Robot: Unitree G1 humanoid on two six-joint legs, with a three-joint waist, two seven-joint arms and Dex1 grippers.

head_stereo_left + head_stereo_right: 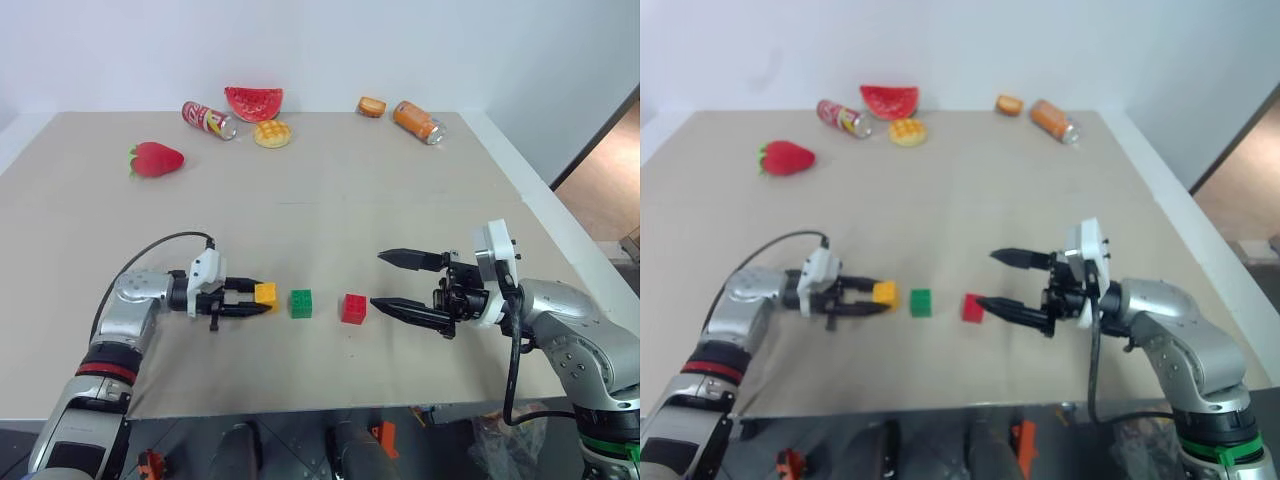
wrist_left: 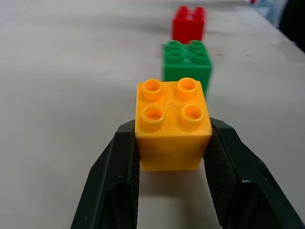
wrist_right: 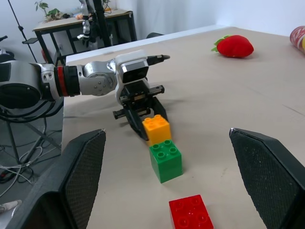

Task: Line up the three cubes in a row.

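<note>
Yellow-orange cube (image 1: 265, 293): on the worktop (image 1: 330, 200), clamped between the fingers of the left end effector (image 1: 256, 298), studs up.
Green cube (image 1: 301, 303): just beside the yellow-orange one, a small gap between.
Red cube (image 1: 353, 308): next along, a wider gap from green; the three lie roughly in one line.
Right end effector (image 1: 385, 280): spread wide, holding nothing, near the red cube.
Far edge: strawberry toy (image 1: 156, 159), cans, toy foods.

beige table (image 1: 400, 200) against a white wall (image 1: 320, 40), desk (image 3: 81, 24) behind.

Far red cube (image 2: 189, 23) blurred; yellow-orange cube (image 2: 172, 125) sides hidden by left gripper (image 2: 172, 191) fingers.
</note>
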